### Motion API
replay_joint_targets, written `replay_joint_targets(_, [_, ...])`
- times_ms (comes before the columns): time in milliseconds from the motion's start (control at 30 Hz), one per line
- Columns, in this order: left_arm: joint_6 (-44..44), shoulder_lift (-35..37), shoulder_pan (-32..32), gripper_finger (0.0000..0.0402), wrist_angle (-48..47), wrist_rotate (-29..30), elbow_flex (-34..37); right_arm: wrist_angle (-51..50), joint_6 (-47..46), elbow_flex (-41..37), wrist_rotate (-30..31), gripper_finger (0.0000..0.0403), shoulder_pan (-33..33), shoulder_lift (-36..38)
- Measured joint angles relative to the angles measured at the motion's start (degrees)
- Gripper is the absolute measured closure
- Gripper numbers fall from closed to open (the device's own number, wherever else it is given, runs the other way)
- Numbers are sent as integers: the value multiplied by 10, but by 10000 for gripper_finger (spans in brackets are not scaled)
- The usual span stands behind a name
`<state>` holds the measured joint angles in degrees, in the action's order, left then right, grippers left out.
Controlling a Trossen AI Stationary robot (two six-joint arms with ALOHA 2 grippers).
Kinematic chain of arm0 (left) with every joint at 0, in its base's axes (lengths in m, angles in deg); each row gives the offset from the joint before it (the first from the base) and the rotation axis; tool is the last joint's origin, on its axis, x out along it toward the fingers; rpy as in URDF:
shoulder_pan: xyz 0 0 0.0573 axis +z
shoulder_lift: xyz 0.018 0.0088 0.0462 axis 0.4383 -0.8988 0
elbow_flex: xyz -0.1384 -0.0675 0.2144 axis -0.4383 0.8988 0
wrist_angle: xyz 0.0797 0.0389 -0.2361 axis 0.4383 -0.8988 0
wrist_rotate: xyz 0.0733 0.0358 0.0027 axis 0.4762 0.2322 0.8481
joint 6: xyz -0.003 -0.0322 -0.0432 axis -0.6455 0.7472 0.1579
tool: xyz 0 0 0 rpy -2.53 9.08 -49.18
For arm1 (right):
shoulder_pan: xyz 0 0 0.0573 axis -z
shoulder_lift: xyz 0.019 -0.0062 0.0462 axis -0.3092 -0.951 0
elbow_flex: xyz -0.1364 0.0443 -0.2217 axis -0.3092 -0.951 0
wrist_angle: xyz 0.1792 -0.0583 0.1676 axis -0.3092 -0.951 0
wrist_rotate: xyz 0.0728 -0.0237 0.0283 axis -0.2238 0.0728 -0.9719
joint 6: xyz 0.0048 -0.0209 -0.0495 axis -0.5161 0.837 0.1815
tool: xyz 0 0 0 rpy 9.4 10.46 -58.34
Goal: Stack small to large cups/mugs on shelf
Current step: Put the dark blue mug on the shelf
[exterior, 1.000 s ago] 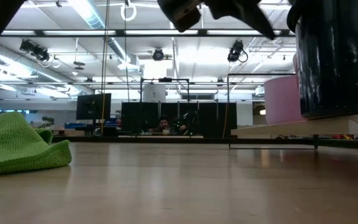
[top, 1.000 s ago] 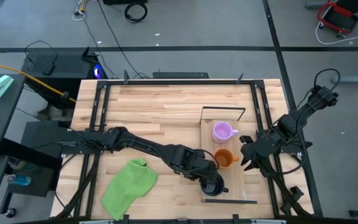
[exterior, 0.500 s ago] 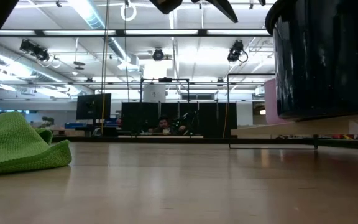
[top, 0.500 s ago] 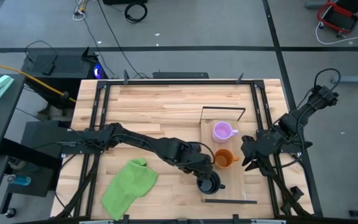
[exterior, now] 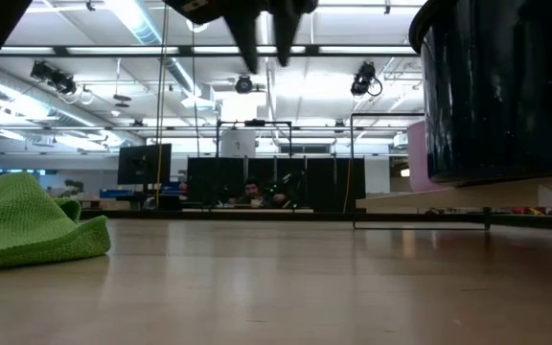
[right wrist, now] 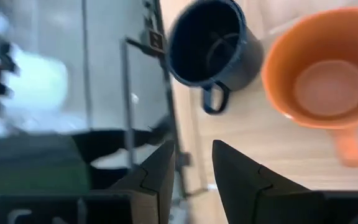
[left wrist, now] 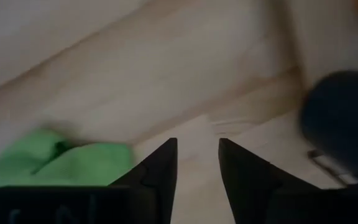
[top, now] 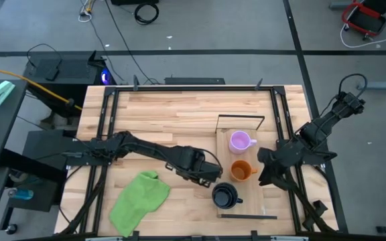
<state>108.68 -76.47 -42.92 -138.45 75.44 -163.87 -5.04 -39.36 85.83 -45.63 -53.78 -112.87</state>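
Observation:
On the light-wood shelf (top: 268, 197) three mugs stand upright on their bases in a row. The purple one (top: 238, 141) is farthest, the orange one (top: 241, 171) in the middle and the black one (top: 224, 196) nearest. My left gripper (top: 212, 175) hangs open above the table just left of the shelf, between the orange and black mugs, pointing down, with nothing between its fingers (left wrist: 197, 146). My right gripper (top: 265, 170) is open at the shelf's right side, looking down on the black mug (right wrist: 213, 46) and the orange mug (right wrist: 325, 74).
A green cloth (top: 139, 197) lies crumpled on the table near its front left. The shelf's thin black wire frame (top: 240, 119) rises at its far end, and another stands at its near end (right wrist: 126, 93). Bare planks spread across the table's far half.
My left gripper has drawn away from the black mug, going up and toward the table's left, and has tipped until it points down. The black mug shifted a little toward the left on the shelf, then stayed put. My right gripper has rolled at its wrist in place.

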Motion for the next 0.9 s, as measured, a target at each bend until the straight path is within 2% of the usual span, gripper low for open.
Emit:
replay_joint_targets(100, [-2,0,-4,281,-30,4,0,44,-73,0,22,288,-1,0])
replay_joint_targets(200, [-23,0,-8,287,-27,26,0,65,-118,0,99,289,-20,0])
replay_joint_targets(300, [-46,0,-10,294,-28,33,0,50,-150,0,176,289,-43,-4])
replay_joint_targets(433, [-66,0,-25,305,-27,60,0,16,-226,0,241,289,-66,-31])
replay_joint_targets(600, [-77,0,-59,323,-28,86,0,19,-307,0,261,289,-93,-100])
replay_joint_targets(900, [-91,0,-108,357,-27,126,0,41,-432,0,290,289,-90,-182])
